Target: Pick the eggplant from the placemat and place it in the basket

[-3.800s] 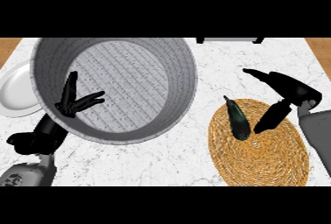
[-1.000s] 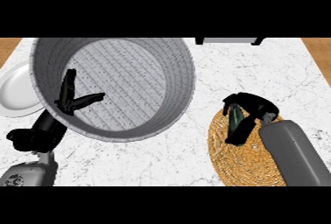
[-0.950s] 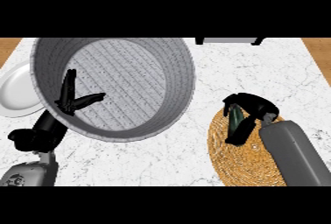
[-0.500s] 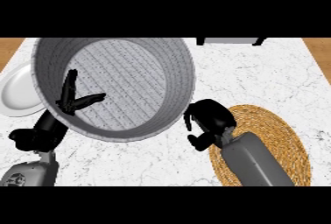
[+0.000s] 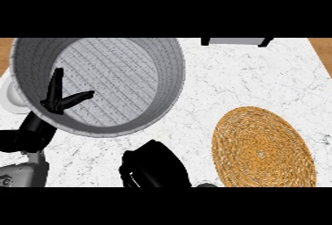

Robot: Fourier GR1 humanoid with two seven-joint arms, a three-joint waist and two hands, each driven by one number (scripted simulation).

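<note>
The big grey woven basket (image 5: 170,66) fills the upper left of the head view. The round straw placemat (image 5: 262,147) lies at the right with nothing on it. My right hand (image 5: 154,169) is low in the middle of the view, left of the placemat and just below the basket's near rim. Its fingers are curled, and the dark eggplant is hidden inside them. My left hand (image 5: 60,100) shows over the basket's left rim, open with straight fingers, resting.
A white plate (image 5: 9,94) peeks out behind the basket at the left edge. A dark object (image 5: 235,41) sits at the counter's far edge. Bare marble lies between basket and placemat.
The right hand closed on the eggplant on the placemat, lifted it off and carried it left and toward me. The placemat is now bare. The left hand has shifted a little left in the view.
</note>
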